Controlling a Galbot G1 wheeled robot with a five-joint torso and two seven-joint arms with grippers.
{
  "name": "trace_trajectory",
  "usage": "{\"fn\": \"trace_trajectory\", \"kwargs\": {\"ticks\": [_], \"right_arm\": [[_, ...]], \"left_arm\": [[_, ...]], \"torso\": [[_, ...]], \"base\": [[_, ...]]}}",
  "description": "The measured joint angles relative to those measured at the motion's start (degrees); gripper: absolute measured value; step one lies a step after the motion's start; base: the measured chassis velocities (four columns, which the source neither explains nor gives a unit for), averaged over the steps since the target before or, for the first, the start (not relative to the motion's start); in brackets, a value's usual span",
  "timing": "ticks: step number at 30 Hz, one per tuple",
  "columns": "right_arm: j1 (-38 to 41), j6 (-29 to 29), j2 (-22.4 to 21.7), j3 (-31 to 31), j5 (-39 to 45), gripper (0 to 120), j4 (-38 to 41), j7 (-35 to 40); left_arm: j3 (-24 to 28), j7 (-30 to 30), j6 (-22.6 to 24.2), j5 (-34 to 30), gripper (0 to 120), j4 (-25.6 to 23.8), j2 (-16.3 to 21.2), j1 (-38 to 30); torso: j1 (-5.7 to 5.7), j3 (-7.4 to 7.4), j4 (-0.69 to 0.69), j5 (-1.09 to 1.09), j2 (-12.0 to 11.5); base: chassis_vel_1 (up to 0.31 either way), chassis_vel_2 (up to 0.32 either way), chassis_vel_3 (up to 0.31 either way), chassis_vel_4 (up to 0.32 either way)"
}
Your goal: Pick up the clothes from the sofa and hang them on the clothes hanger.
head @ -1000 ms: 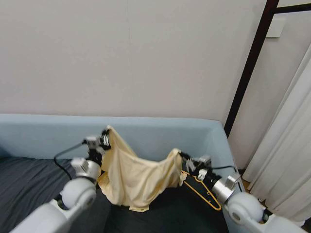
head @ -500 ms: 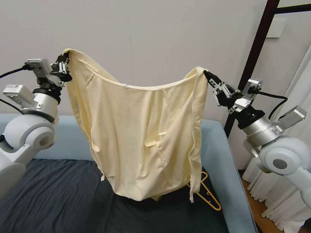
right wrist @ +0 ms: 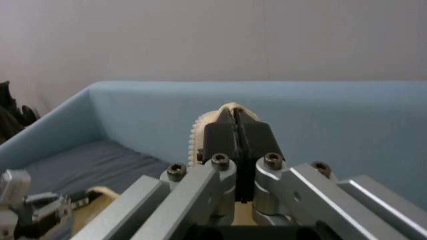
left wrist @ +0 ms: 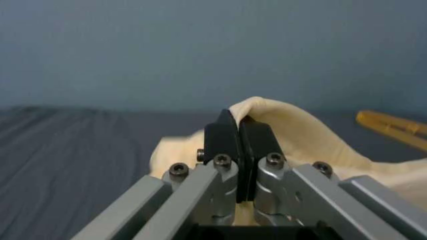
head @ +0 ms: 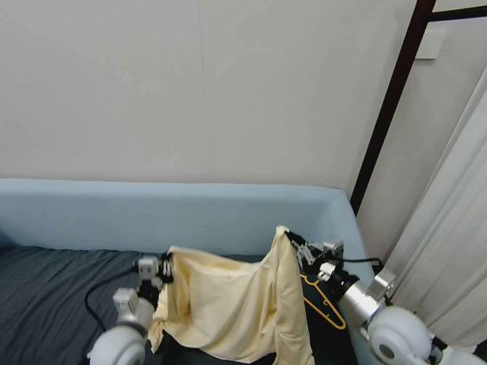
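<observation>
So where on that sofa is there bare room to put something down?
Bare: the dark seat left of the cloth, below the backrest. Crowded: the right end, where the right end effector pinches the cloth and the hanger lies.

Plain pale wall (head: 228, 91) behind. Light-blue sofa (head: 152, 209), dark seat cover (head: 46, 289). Dark pole (head: 388, 106) at right, white curtain (head: 449, 251) beside it.

Sofa back (head: 152, 213) (and wall (head: 190, 91)) ahead — left seat (head: 53, 289) free.
</observation>
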Motion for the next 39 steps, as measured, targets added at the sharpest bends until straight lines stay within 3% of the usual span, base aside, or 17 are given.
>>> {"fn": "trace_trajectory", "kwargs": {"ticks": [8, 14, 18, 24, 27, 29, 39], "right_arm": [[-2.5, 0.6, 2.3, -1.0, -4.3, 0, -1.9, 0.6], [-2.8, 0.7, 2.8, -1.0, -4.8, 0, -2.3, 0.2], [-2.7, 0.8, 3.4, -0.9, -5.2, 0, -2.8, -0.2], [-2.3, 0.9, 3.4, -0.7, -5.2, 0, -3.2, -0.6], [-2.2, 1.1, 3.4, -0.6, -5.1, 0, -3.5, -0.8], [-2.2, 1.2, 3.3, -0.6, -5.1, 0, -3.7, -0.9], [-2.0, 1.3, 3.0, -0.3, -5.1, 0, -4.3, -1.5]], "left_arm": [[5.5, -3.6, 0.3, 6.7, 0, 10.0, -3.8, 3.7], [7.7, -6.6, 1.3, 9.9, 2, 10.9, -3.6, 4.6], [8.9, -9.4, 3.2, 12.7, 19, 6.6, -0.5, 8.0], [9.0, -13.9, 5.7, 14.3, 36, 4.6, 1.6, 10.4], [7.2, -14.9, 5.2, 12.3, 51, 6.9, 1.6, 8.0], [6.2, -14.5, 4.2, 11.2, 54, 8.5, 1.3, 6.4], [4.5, -7.7, -1.1, 4.8, 94, 16.8, -1.1, -2.6]], "torso": [[0.00, 0.00, -0.02, -0.02, 0.0], [0.00, 0.00, -0.02, -0.03, 0.0], [0.00, 0.00, -0.02, -0.01, 0.0], [0.00, 0.01, 0.01, -0.01, 0.0], [0.00, 0.01, 0.00, -0.02, 0.0], [0.01, 0.01, -0.02, -0.01, 0.0], [0.02, 0.01, -0.02, -0.01, 0.0]], "base": [[0.000, 0.000, 0.000, 0.000], [0.000, 0.000, 0.000, 0.000], [0.000, 0.000, 0.000, 0.000], [0.000, 0.000, 0.000, 0.000], [0.000, 0.000, 0.000, 0.000], [0.000, 0.000, 0.000, 0.000], [0.000, 0.000, 0.000, 0.000]]}}
